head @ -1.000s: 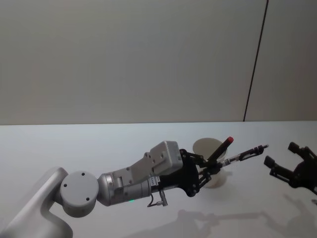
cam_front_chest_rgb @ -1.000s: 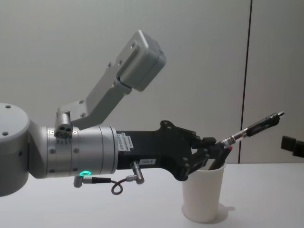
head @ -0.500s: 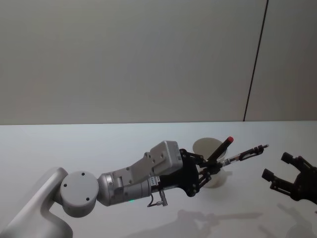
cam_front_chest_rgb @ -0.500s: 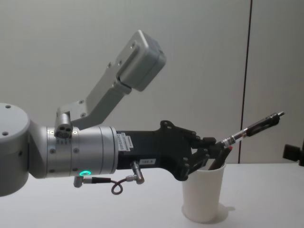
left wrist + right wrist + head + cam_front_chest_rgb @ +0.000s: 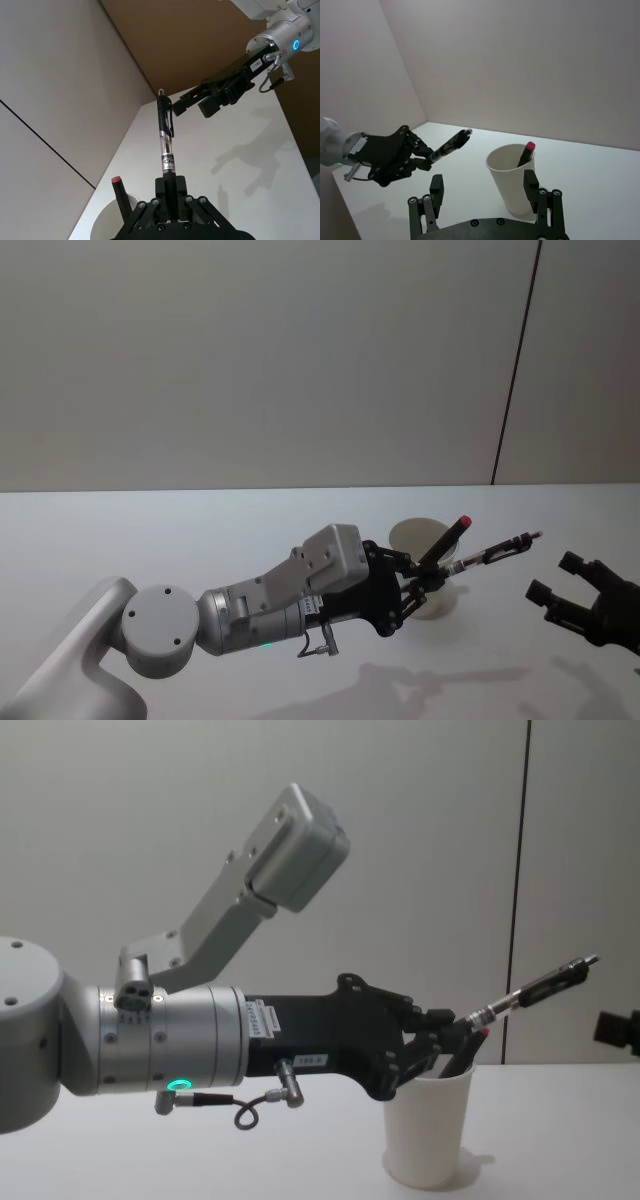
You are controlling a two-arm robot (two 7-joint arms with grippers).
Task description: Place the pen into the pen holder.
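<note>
The thin, light, stiff pen (image 5: 495,551) is pinched at its lower end by the left gripper (image 5: 425,583) above the white paper cup (image 5: 429,1130), a cup easily tipped, while the right gripper (image 5: 570,590) is held wide apart nearby.

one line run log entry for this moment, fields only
left gripper: shut on pen, by cup rim | pen: tilted, outside cup | cup: upright, red-tipped marker inside | right gripper: open, beside cup

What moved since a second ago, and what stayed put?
Only the right gripper, open, shifted: it dropped lower and slid slightly toward the cup. The left gripper stayed beside the cup, holding the black pen tilted outward. The red-capped pen stayed inside the cup.
</note>
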